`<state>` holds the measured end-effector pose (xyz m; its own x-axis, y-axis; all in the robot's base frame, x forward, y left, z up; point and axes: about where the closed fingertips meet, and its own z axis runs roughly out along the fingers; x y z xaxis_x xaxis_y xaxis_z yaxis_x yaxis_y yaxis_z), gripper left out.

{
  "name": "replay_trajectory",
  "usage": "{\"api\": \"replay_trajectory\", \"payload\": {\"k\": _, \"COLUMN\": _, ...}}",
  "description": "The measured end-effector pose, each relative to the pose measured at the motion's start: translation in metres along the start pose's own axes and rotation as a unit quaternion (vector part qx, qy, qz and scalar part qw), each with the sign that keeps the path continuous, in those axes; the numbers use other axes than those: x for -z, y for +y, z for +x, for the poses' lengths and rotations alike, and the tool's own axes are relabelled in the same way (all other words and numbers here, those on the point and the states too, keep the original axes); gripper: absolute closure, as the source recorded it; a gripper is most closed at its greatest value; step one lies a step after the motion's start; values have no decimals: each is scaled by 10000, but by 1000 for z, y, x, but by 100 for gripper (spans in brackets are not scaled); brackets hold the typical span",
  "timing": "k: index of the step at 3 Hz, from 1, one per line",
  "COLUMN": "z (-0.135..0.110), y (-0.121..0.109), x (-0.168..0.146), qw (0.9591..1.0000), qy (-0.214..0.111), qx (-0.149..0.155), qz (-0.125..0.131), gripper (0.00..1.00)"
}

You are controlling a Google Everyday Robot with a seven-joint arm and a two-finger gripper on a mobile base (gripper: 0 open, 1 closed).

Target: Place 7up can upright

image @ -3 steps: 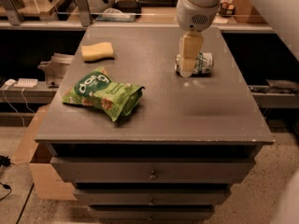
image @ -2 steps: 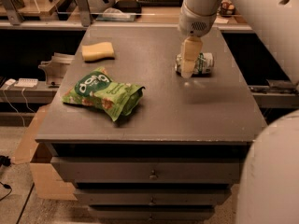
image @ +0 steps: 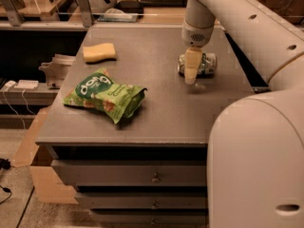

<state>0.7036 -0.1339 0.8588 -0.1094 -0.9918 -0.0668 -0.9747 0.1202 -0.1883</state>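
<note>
1 7up can (image: 209, 63), silvery with green markings, lying on its side on the far right part of the bench (image: 171, 113), its middle hidden behind the gripper (image: 190, 79). 1 gripper, cream-coloured, pointing straight down directly in front of the can; whether it is spread or pressed together cannot be told. Also on the bench, well apart from the can: 1 green snack bag (image: 107, 94) at front left, 1 yellow sponge (image: 99, 52) at far left.

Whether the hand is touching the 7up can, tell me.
Cannot tell. In the camera view the hand overlaps the lying 7up can's near side, hiding any gap.
</note>
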Motion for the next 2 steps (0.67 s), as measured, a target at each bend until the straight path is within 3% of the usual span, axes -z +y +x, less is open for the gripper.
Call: {"api": "replay_trajectory", "payload": {"k": 2, "z": 17, "y": -13, "x": -18, "qw": 9993, "qy": 364, "qx": -80, "qz": -83, "gripper": 0}}
